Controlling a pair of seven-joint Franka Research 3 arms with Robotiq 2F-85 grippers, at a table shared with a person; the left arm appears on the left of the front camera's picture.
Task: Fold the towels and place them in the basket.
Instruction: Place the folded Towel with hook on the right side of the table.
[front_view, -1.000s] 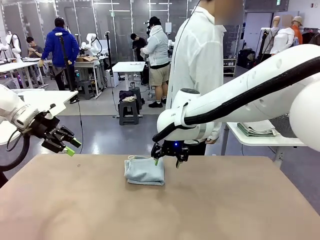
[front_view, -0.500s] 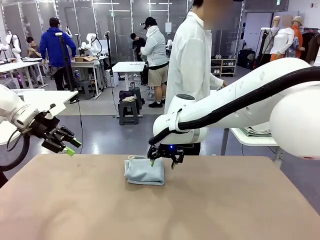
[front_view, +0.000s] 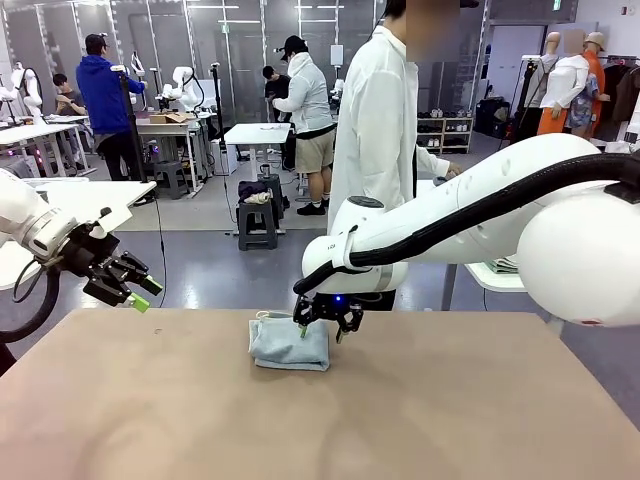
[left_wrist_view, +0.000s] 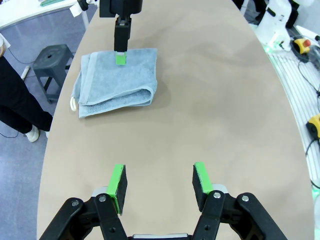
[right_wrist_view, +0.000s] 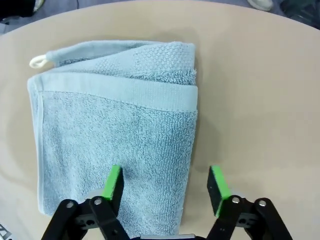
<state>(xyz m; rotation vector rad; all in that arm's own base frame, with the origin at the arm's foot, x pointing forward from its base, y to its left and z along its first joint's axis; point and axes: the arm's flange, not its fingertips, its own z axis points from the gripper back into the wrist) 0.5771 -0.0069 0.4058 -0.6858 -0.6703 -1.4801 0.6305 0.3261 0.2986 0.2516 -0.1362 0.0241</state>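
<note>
A pale blue-grey towel (front_view: 288, 345) lies folded on the tan table (front_view: 420, 410), its small loop at the far left corner. My right gripper (front_view: 320, 331) hangs low over the towel's right edge. In the right wrist view the towel (right_wrist_view: 115, 125) lies under my right gripper (right_wrist_view: 165, 180), whose jaws are open, one pad over the cloth and the other past the folded edge over bare table. My left gripper (front_view: 140, 293) is open and holds nothing, raised off the table's left end. From my left gripper (left_wrist_view: 159, 180) the towel (left_wrist_view: 117, 82) lies well ahead. The basket is out of view.
A person in a white coat (front_view: 385, 150) stands at the far side of the table, just behind the towel. A white side table (front_view: 500, 275) is at the right behind my arm. A stool (left_wrist_view: 52, 55) stands off the table's edge.
My right gripper has slid a little to the left over the towel's right edge. The person behind has shifted slightly. My left arm has stayed still.
</note>
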